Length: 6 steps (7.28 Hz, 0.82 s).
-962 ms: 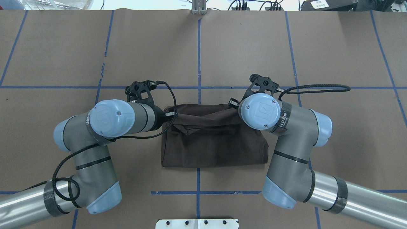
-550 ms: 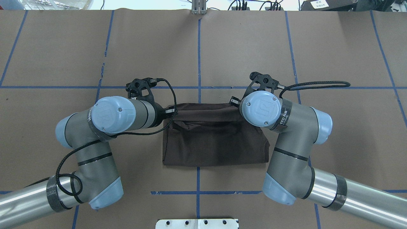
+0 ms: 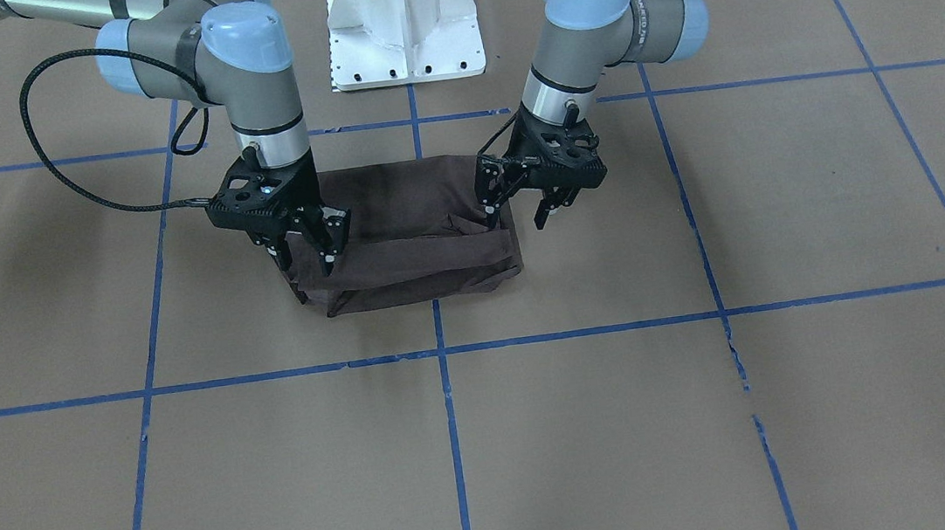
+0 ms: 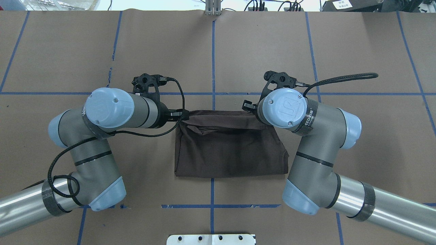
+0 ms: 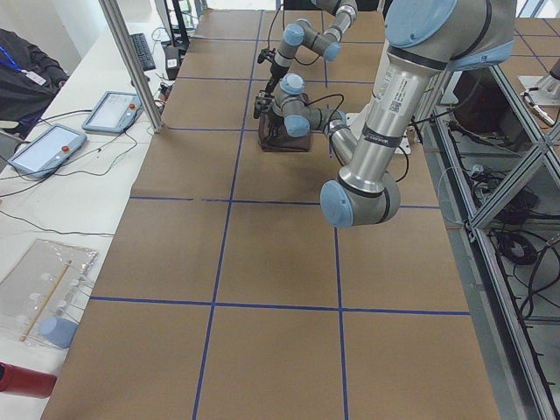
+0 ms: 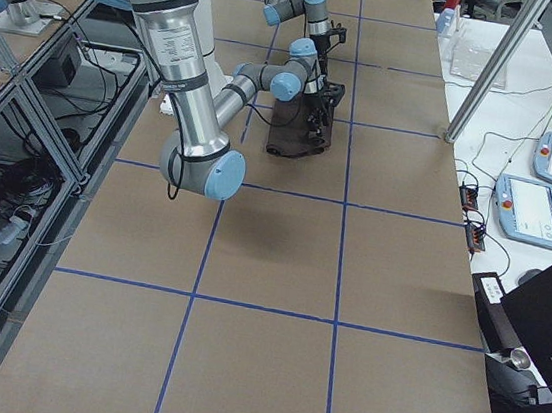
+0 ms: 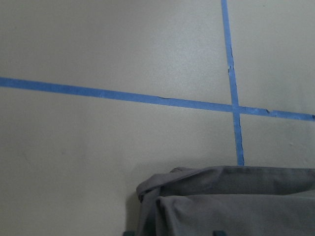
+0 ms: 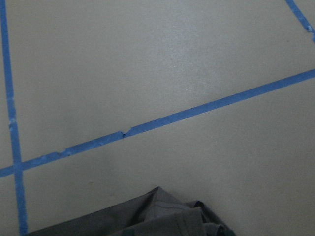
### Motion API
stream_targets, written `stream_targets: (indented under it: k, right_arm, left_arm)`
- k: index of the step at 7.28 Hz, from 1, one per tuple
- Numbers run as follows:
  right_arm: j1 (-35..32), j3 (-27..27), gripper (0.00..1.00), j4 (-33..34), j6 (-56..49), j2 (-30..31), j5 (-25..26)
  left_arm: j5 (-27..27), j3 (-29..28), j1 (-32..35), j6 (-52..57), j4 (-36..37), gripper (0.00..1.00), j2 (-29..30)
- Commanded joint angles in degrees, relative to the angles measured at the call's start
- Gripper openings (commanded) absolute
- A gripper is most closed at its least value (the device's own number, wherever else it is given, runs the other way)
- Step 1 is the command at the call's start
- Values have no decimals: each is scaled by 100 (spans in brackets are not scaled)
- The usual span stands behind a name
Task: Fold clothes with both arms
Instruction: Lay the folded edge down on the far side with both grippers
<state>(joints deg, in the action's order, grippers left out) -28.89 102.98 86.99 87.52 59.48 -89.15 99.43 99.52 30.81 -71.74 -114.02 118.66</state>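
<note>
Lifting off carelessly looks like the main risk. The right gripper (image 3: 309,264) and the left gripper (image 3: 513,218) sit low at the two ends of the shirt (image 3: 411,263), and a fingertip that catches cloth on the way up could drag the top layer open. Both sets of jaws stand apart and are clamped on nothing. The right pair is over the shirt's end, while the left pair has one finger over the cloth and the other over bare table (image 3: 629,415) just beside it. Whether any finger actually touches the fabric I cannot tell. The shirt lies mid-table between the grippers, across the centre blue tape line (image 3: 453,442). It is dark brown and folded into a compact, roughly rectangular packet, with a band doubled over along the edge away from the robot. A slack pleat bunches up near the left gripper, and the near corner on the robot's right flares out, so the layers may slip. No collar or logo shows.
</note>
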Motion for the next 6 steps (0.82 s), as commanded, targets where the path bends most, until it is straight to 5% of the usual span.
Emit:
stream_targets:
  k: [1, 4, 6]
  right_arm:
    - [285, 73, 100, 46, -112, -226, 11]
    - [883, -128, 100, 64, -945, -376, 844]
    - [1017, -837, 100, 64, -1245, -717, 1275]
  left_arm:
    - [147, 15, 82, 213, -6, 100, -79]
    - [347, 15, 292, 718, -15, 100, -149]
    - [507, 24, 399, 767, -154, 100, -290]
